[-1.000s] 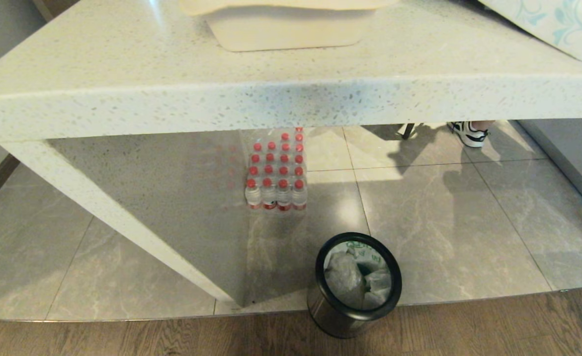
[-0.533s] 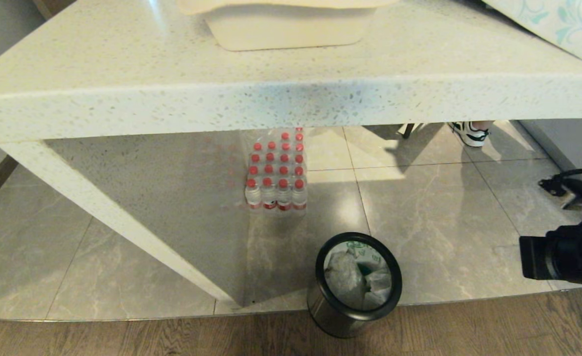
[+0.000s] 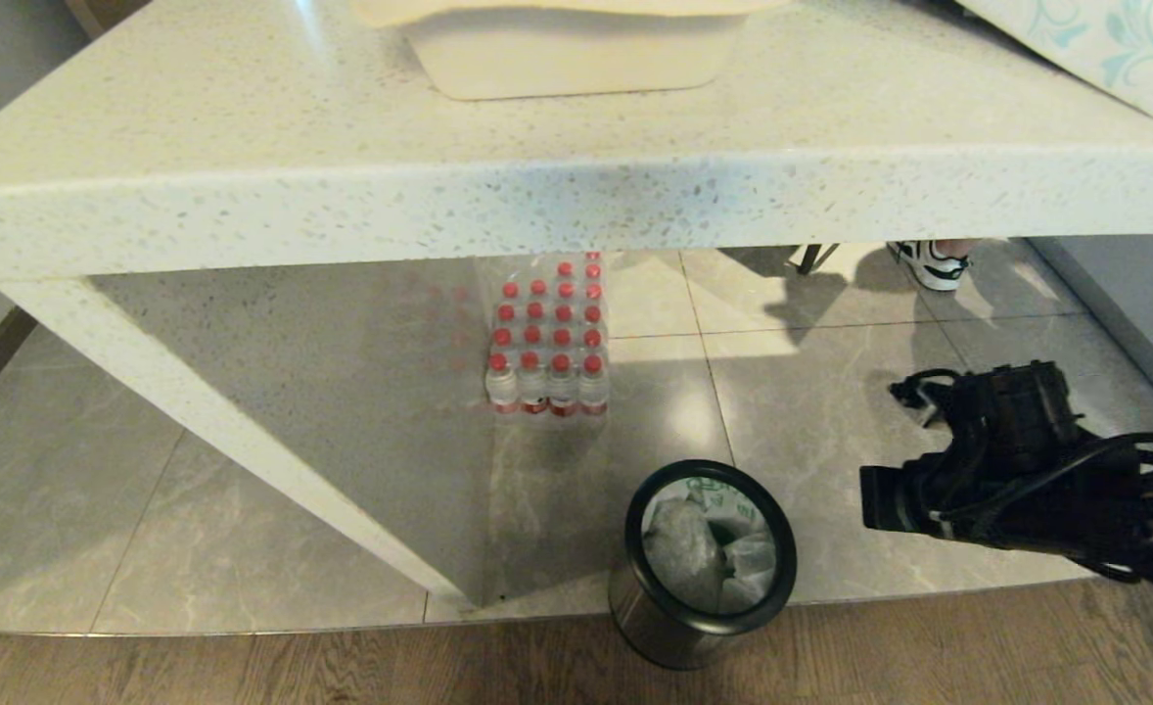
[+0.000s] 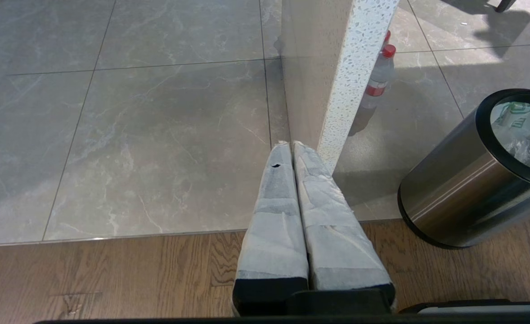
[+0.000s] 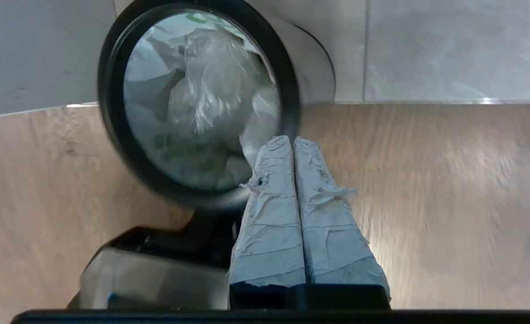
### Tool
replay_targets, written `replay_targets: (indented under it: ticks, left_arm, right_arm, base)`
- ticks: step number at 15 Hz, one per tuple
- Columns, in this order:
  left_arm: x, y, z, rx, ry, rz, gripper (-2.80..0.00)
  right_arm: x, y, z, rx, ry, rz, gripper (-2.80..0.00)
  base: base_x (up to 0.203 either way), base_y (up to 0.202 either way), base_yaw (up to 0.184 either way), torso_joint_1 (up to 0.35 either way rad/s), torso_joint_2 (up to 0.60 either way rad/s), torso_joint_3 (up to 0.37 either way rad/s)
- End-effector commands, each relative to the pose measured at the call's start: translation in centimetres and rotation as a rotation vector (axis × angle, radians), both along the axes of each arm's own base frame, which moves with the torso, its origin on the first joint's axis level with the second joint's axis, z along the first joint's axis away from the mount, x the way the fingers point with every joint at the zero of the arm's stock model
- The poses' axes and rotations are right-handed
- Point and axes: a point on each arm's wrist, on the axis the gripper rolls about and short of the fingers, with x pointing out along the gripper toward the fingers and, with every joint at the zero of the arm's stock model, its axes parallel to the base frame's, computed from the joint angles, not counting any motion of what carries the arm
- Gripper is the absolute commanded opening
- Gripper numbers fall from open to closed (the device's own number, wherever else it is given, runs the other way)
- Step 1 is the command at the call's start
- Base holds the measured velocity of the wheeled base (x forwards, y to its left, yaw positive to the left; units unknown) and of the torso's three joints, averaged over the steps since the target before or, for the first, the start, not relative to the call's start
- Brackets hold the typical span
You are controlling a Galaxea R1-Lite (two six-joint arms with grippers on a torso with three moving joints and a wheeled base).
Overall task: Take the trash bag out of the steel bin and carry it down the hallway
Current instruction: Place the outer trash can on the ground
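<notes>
A shiny steel cylinder bin (image 3: 704, 568) with a glossy black rim holds a translucent white plastic bag (image 3: 699, 548) bearing green print. The floor (image 3: 880, 441) is grey marbled tile. Clear bottles (image 3: 547, 338) show red caps. The tabletop (image 3: 342, 186) is cream, finely speckled.

Black cabled right arm (image 3: 1027, 480); frayed grey-taped fingers (image 5: 269, 225)

One steel bin (image 3: 702, 566) stands on the floor, holding one trash bag (image 3: 699, 553). Behind the steel bin sits one shrink-wrapped pack of bottles (image 3: 549, 340) with red caps; about twenty caps show, in rows of four. One bench (image 3: 498, 201) spans above the steel bin. One shoe (image 3: 929, 262) shows beyond it, far side.
</notes>
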Motion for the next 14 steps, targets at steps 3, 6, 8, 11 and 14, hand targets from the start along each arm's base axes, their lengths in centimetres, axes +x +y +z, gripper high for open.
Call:
replay_targets:
  ticks: [3,6,8,11,14]
  left_arm:
    - [0.0,0.0,0.0,0.0,-0.001,0.0,-2.8]
    - [0.0,0.0,0.0,0.0,-0.001,0.0,-2.8]
    - [0.0,0.0,0.0,-0.001,-0.001,0.0,-2.8]
    - [0.0,0.0,0.0,-0.001,-0.001,0.0,-2.8]
    - [0.0,0.0,0.0,0.0,-0.001,0.0,-2.8]
  right_arm:
    - [1.7,1.7,-4.1,-0.021,0.052,0.03,0.0]
    - [1.8,2.3,-5.3,-0.059,0.074,0.02,0.0]
    - [1.9,3.4,-6.6,-0.105,0.099,-0.007,0.0]
    - [2.4,4.8,-8.5,-0.167,0.124,-0.01,0.0]
    - [3.1,5.8,-10.4,-0.224,0.112,-0.048,0.0]
  base:
    - [0.0,0.0,0.0,0.0,0.0,0.0]
    - [0.0,0.0,0.0,0.0,0.0,0.0]
    - [0.0,0.0,0.0,0.0,0.0,0.0]
    - [0.0,0.0,0.0,0.0,0.0,0.0]
    - [0.0,0.0,0.0,0.0,0.0,0.0]
